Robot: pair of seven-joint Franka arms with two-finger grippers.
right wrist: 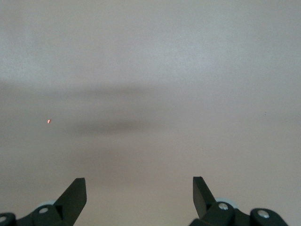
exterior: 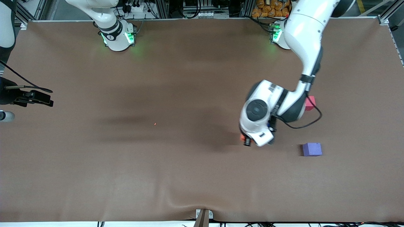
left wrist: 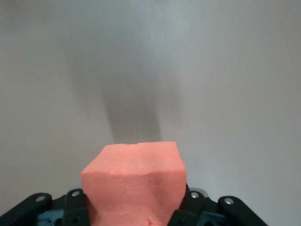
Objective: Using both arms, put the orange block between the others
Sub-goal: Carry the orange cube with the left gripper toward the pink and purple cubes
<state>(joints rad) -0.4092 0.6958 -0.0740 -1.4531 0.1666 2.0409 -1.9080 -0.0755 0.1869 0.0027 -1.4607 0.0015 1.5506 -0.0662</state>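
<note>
The orange block [left wrist: 136,183] fills the space between the jaws of my left gripper [left wrist: 136,209], which is shut on it. In the front view only a sliver of the orange block [exterior: 242,137] shows under the left gripper [exterior: 247,141], low at the table's middle. The pinkish-red cube [exterior: 311,102] lies partly hidden by the left forearm. The purple cube [exterior: 312,149] lies nearer the front camera than the pinkish-red one. My right gripper [right wrist: 139,188] is open with nothing in it, held over bare table at the right arm's end [exterior: 47,98].
The brown table cover [exterior: 176,176] has a small orange crumb [exterior: 155,123] near its middle, also seen as a crumb [right wrist: 49,121] in the right wrist view. A cable [exterior: 303,124] loops from the left wrist.
</note>
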